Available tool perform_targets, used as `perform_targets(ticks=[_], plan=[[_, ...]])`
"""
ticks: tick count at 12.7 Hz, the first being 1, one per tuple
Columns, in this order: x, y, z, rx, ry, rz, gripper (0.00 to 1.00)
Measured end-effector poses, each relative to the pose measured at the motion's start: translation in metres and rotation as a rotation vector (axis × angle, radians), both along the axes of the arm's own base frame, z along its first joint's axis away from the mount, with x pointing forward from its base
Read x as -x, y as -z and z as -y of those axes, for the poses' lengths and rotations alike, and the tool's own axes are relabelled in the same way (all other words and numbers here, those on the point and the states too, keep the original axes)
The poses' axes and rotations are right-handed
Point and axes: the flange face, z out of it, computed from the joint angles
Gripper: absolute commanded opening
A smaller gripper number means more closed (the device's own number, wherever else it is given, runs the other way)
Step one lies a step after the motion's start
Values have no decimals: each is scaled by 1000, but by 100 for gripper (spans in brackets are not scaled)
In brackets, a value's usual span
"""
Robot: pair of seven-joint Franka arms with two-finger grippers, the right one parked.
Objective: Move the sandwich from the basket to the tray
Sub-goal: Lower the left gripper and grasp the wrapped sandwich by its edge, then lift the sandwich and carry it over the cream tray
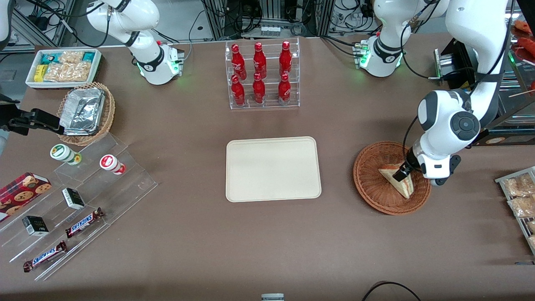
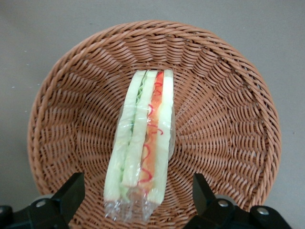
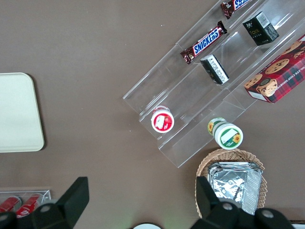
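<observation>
The sandwich (image 1: pixel 397 180) (image 2: pixel 143 143), a plastic-wrapped wedge with green, orange and red filling, lies in the reddish-brown wicker basket (image 1: pixel 370 186) (image 2: pixel 228 119) toward the working arm's end of the table. My left gripper (image 1: pixel 403 171) (image 2: pixel 138 198) is above the basket and open. One of its black fingers (image 2: pixel 71 193) shows at each side of the sandwich's wrapped end, with a gap between each finger and the wrap. The cream tray (image 1: pixel 273 168) (image 3: pixel 14 114) lies flat in the middle of the table with nothing on it.
A clear rack of red bottles (image 1: pixel 262 74) stands farther from the front camera than the tray. Toward the parked arm's end are a stepped acrylic shelf with snacks (image 1: pixel 79 200), a tan basket of foil containers (image 1: pixel 85 113) and a white snack bin (image 1: pixel 62 67). Snack packets (image 1: pixel 520 196) lie at the working arm's end.
</observation>
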Motion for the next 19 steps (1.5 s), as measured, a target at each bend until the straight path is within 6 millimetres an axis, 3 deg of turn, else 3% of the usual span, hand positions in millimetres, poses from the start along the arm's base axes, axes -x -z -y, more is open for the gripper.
perform_targets(ticks=[2, 3, 4, 6, 12, 17, 19], plan=[[0, 12, -1, 1, -3, -8, 100], [-1, 17, -3, 1, -5, -9, 95], [-1, 22, -4, 1, -9, -13, 59], [0, 27, -5, 2, -12, -20, 4], [-4, 20, -5, 0, -12, -40, 0], [-37, -42, 3, -3, 52, -110, 0], [-42, -58, 20, 3, 150, -112, 0]])
